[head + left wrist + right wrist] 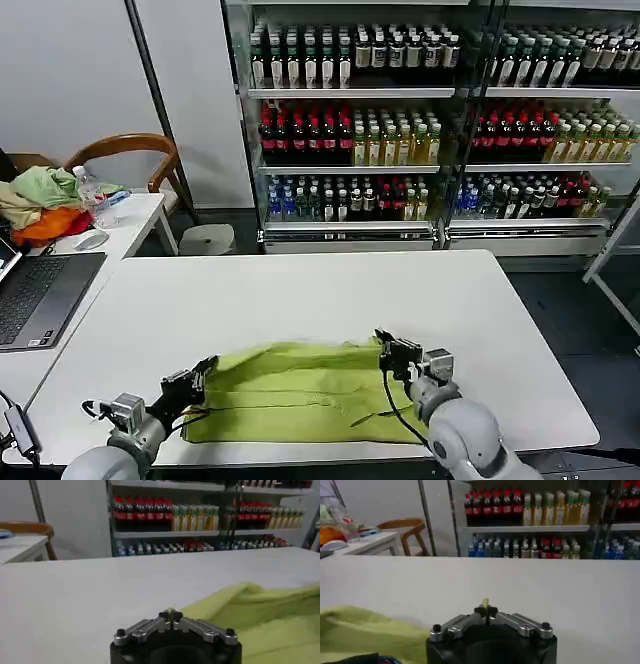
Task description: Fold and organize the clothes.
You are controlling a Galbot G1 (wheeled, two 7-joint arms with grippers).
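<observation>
Both grippers sit at the near edge of the white table (300,290), one at each end of the lime T-shirt (295,395). From the head camera, the left gripper (200,372) is at about 7 o'clock of the table, at the shirt's left far corner; its wrist view shows the fingers (165,616) pressed together with the green cloth lying just beside them, though whether fabric is caught between them cannot be told. At about 5 o'clock, the right gripper (385,350) is at the shirt's right far corner; its wrist view shows the jaws closed with a small sliver of yellow-green cloth poking up between the tips (485,603). Folded into a long band, the shirt stretches along the table's near edge between the two arms, its far edge held up off the table. On a side table (140,215) at 10 o'clock are a laptop (40,295) and a heap of garments (45,205).
</observation>
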